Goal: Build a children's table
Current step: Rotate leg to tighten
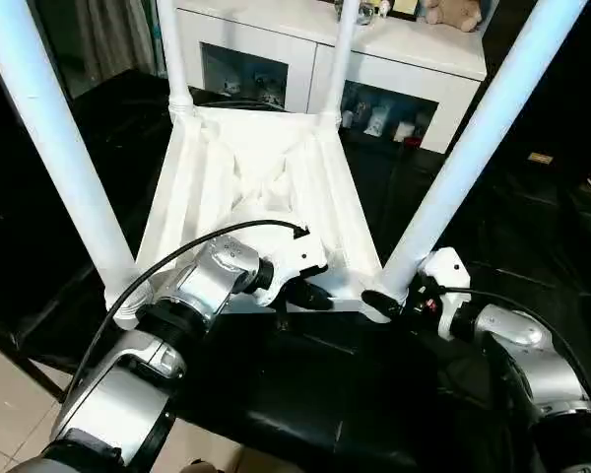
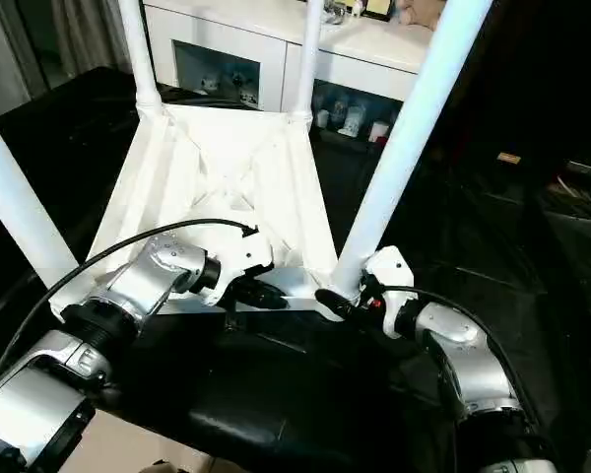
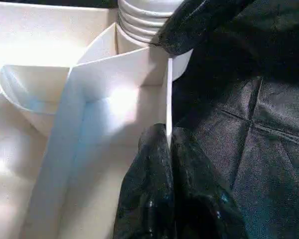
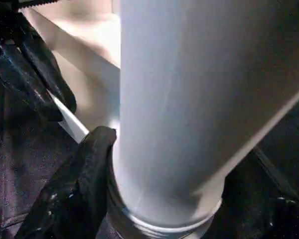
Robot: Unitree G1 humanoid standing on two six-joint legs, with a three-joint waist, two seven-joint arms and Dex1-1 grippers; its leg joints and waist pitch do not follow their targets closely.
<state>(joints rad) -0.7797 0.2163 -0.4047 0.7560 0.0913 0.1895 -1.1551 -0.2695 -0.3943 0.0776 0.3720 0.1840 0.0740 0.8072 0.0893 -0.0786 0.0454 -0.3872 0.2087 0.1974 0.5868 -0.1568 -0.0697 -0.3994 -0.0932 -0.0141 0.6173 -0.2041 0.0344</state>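
Upside-down tabletop [image 1: 261, 187] on a black surface [image 1: 325, 384], ribbed underside up, four legs standing in the corner sockets: near-left leg [image 1: 54, 148], near-right leg [image 1: 483, 138], two far legs [image 1: 172, 54] beyond. Near rim of the tabletop pinched in the left gripper [image 3: 168, 149], fingers [image 3: 144, 189] pressed together on the thin white edge (one pad each side of it). Just to that gripper's right, the base of the near-right leg in its socket, ridged collar showing. Right gripper [image 1: 392, 296] at that base, one black finger [image 4: 79, 189] touching the leg just above the collar, the other side of the leg hidden, so clamped or merely around it: cannot tell. White cabinet [image 1: 374, 69] with glass doors well beyond both grippers, behind the far legs, a plush toy [image 1: 453, 14] on top
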